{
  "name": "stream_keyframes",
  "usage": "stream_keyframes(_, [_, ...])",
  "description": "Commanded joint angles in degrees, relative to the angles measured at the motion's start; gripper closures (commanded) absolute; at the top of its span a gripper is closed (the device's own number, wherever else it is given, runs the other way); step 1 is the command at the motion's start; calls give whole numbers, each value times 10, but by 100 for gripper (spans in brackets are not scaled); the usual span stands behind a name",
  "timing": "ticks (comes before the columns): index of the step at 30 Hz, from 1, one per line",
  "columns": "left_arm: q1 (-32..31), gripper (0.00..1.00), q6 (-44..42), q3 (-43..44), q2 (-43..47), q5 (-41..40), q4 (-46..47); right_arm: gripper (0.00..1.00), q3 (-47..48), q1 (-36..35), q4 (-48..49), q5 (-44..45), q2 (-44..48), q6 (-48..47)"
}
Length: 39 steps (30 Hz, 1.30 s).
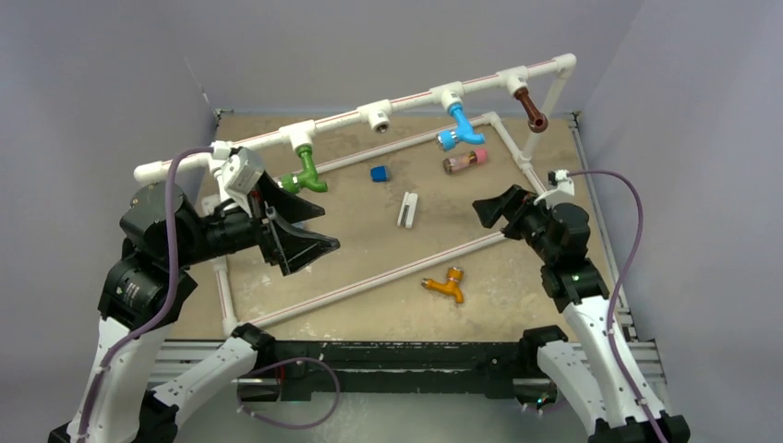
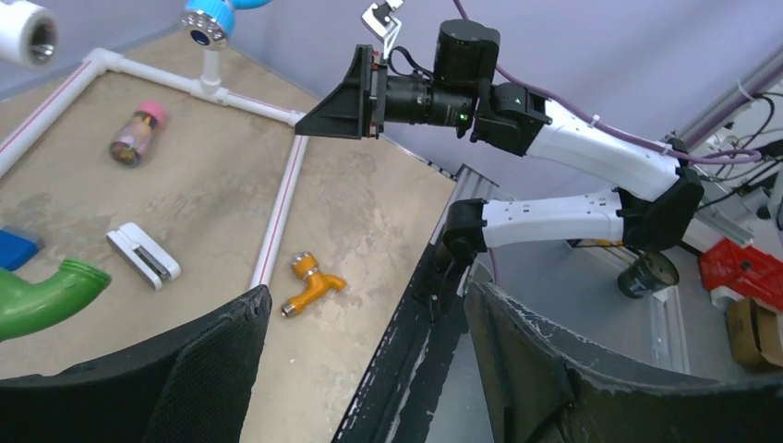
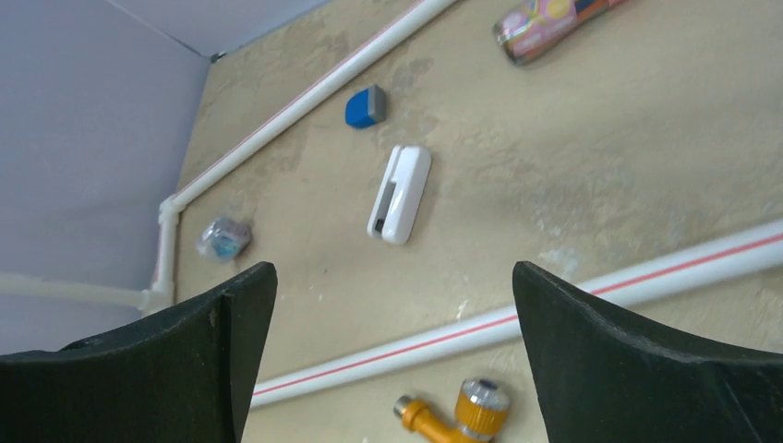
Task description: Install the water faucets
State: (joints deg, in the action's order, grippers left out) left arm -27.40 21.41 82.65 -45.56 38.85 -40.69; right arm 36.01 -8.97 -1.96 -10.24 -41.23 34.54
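Note:
An orange faucet [image 1: 446, 283] lies loose on the table near the front; it also shows in the left wrist view [image 2: 310, 284] and at the bottom of the right wrist view [image 3: 457, 413]. On the raised white pipe, a green faucet [image 1: 306, 174], a blue faucet [image 1: 461, 127] and a brown faucet [image 1: 530, 109] hang from tee joints. The tee [image 1: 379, 115] between green and blue is bare. My left gripper [image 1: 323, 226] is open and empty, just in front of the green faucet [image 2: 46, 297]. My right gripper [image 1: 485, 208] is open and empty, above and behind the orange faucet.
A clear cylinder with a pink end [image 1: 464, 161], a blue block [image 1: 379, 173] and a white clip [image 1: 407, 209] lie on the table. A low white pipe frame [image 1: 369, 281] runs diagonally across it. Grey walls stand on three sides.

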Motion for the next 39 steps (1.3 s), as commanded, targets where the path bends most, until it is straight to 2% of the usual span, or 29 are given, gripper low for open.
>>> stream_keyframes(1, [1, 23, -9, -32, 5, 54, 61, 1, 32, 1, -116, -31, 8, 71])
stream_keyframes(4, [1, 23, -14, -49, 17, 53, 62, 1, 37, 1, -150, -92, -25, 54])
stream_keyframes(6, [1, 23, -23, -61, 26, 51, 59, 1, 25, 1, -151, -187, -51, 15])
stream_keyframes(10, [1, 23, -35, -84, 42, 42, 49, 1, -18, 1, -127, -248, -61, -9])
stream_keyframes(13, [1, 23, -37, -109, 52, 40, 53, 2, -28, -3, -156, -153, -29, -9])
stream_keyframes(21, [1, 23, -32, -147, 54, 43, 59, 4, -28, -58, -220, 11, -16, 62])
stream_keyframes(29, [1, 24, -35, -158, 54, 21, 42, 11, -37, -132, -217, 67, -39, 123])
stream_keyframes(35, [1, 24, -45, -159, 54, 1, 25, 11, -56, -223, -181, 109, -92, 141])
stream_keyframes(36, [1, 24, -47, -159, 53, 0, 23, 12, -56, -236, -176, 122, -100, 184])
stream_keyframes(39, [1, 24, -50, -157, 49, -4, 16, 16, -55, -255, -170, 152, -134, 200])
